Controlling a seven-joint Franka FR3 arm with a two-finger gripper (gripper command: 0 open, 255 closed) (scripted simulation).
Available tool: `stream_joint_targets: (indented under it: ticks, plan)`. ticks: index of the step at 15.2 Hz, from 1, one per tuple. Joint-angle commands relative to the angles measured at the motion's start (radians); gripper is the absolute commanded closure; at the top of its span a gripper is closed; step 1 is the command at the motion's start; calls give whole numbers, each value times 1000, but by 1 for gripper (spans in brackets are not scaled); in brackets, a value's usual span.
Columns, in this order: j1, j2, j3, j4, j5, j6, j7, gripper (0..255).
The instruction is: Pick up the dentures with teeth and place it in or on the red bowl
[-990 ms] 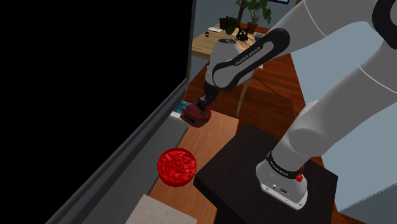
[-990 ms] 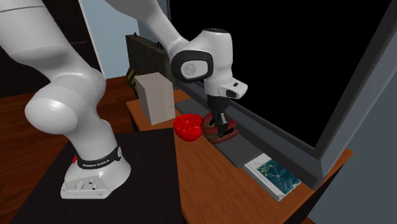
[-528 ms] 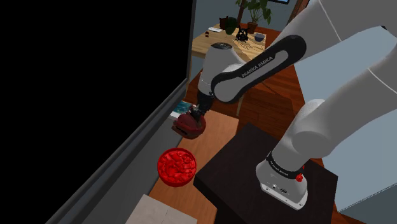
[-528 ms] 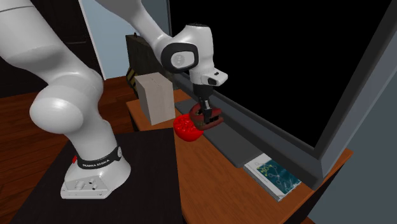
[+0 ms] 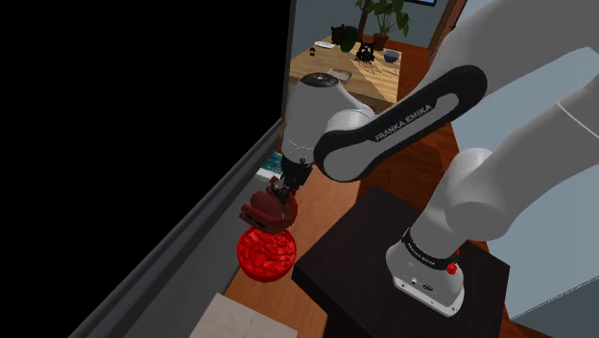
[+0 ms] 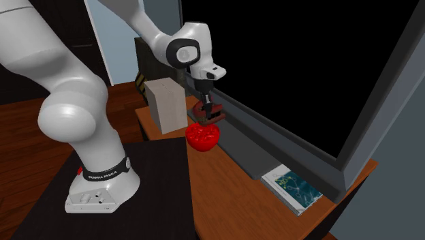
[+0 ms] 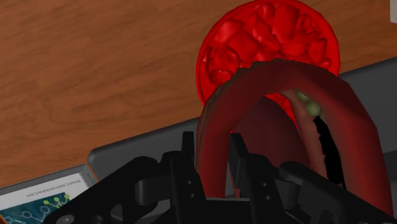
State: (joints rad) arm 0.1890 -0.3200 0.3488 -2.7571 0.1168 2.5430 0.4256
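1. The black fingers (image 7: 188, 159) are clamped on one limb of the dentures (image 7: 280, 127), a dark red arch. The grip is off to one side, so most of the arch juts out past the fingers, probably because that limb was the narrowest part to pinch.

2. The dentures (image 5: 269, 209) hang in the air, clear of the wooden table (image 7: 95, 63). In the shoulder view they sit just above the red bowl (image 5: 267, 253), and in the second exterior view they hang right over it. I judge them to be over the bowl's near rim and not yet inside.

3. The red bowl (image 7: 267, 38) stands on the table just beside a grey ledge (image 7: 127, 153) that runs along the black area. Its inside looks lumpy, so the arch may settle on top rather than sink in.

4. The arm bends low over the table from its dark stand (image 5: 384, 240) — a short carry, with the wrist pointing down so the fingers can let go straight into the bowl.

5. Next, as I judge it, comes a small shift to centre the dentures over the bowl, then the release. Because the hold is lopsided, the free end could catch the rim and tip out.
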Motion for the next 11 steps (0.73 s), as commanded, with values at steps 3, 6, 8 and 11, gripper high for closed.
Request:
stream_joint_targets:
  ticks: [3,6,8,11]
  plan:
    - [26,27,64,10,3,18,89,255]
    - [15,72,76,-1,-15,73,105,255]
    - [5,103,85,-7,-32,110,119,255]
    - [-13,154,98,-14,-67,165,145,255]
